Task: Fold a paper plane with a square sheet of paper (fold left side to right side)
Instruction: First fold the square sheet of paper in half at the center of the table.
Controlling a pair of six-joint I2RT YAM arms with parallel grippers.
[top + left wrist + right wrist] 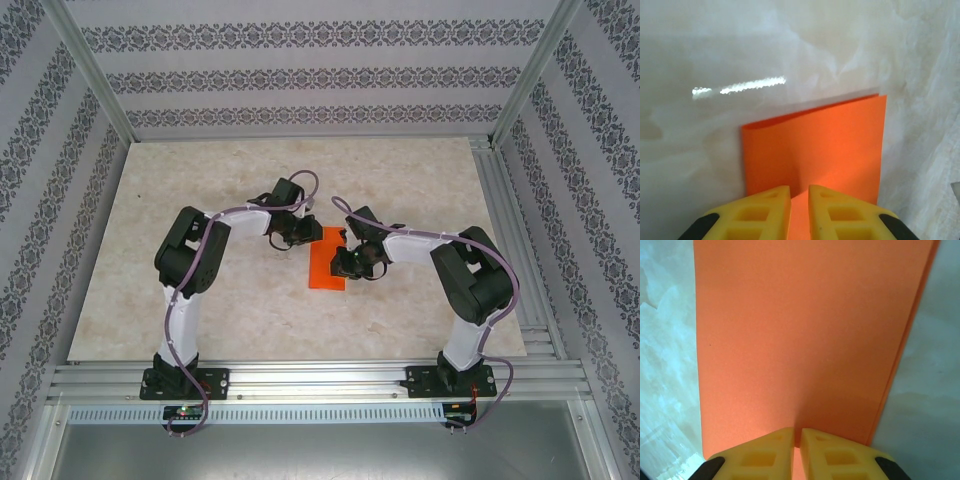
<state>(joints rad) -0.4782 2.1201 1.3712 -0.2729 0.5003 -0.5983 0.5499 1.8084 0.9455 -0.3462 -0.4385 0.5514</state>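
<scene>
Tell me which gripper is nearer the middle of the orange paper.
Right. The right gripper sits mid-length on the paper, at its right side; the left gripper is at its far left corner.

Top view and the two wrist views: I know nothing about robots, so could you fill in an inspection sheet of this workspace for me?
Surface: pale marbled table, glossy, with some glare.
Job's things: orange paper, folded over into a rectangle, lying mid-table; no plane shape yet.
Clutter: nothing seen.
Grippers: left gripper and right gripper both at the paper, jaws nearly shut; a grip cannot be confirmed.
Cables: purple cables run along both arms.
Surroundings: patterned walls, aluminium frame.
</scene>
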